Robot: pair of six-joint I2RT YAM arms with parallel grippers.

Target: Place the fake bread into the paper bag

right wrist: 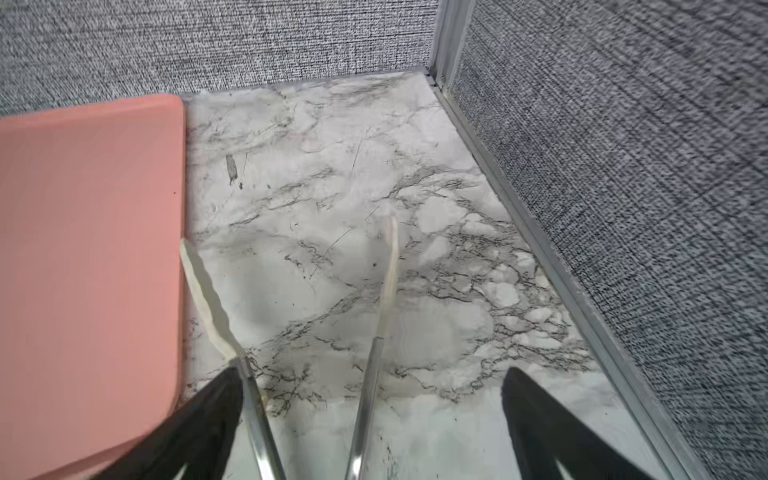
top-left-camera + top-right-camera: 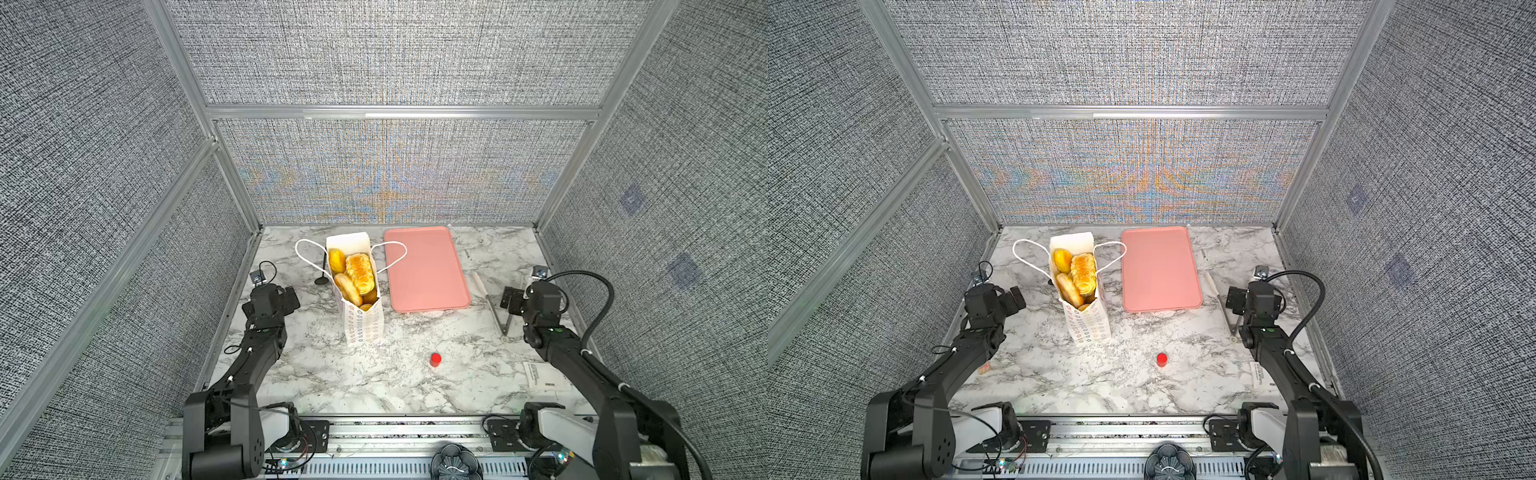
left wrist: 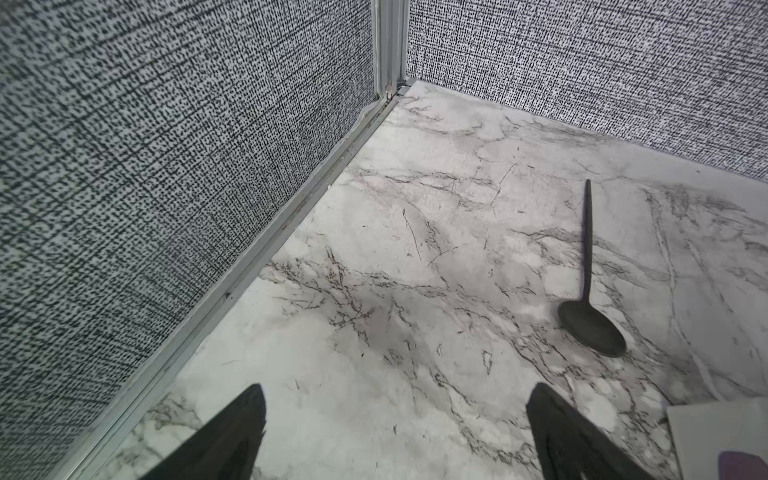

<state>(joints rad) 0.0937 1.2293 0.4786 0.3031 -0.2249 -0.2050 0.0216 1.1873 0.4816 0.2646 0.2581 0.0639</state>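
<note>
Since the fake bread (image 2: 353, 274) sits piled inside the paper bag (image 2: 363, 324), which stands upright on the desk (image 2: 374, 382) just beside a bare pink tray (image 2: 428, 270), I judge the loading done and the step in hand a clean rest. My left gripper (image 3: 397, 388) and right gripper (image 1: 370, 370) are both spread wide and hold nothing. Tongs (image 1: 208, 291) lie on the desk beneath the right one. Doing it well means steering wide of the bag, which looks tall and easy to tip.

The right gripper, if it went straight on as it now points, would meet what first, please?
Likely the tongs, lying on the table between the open fingers of the right gripper; depth is unclear.
</note>
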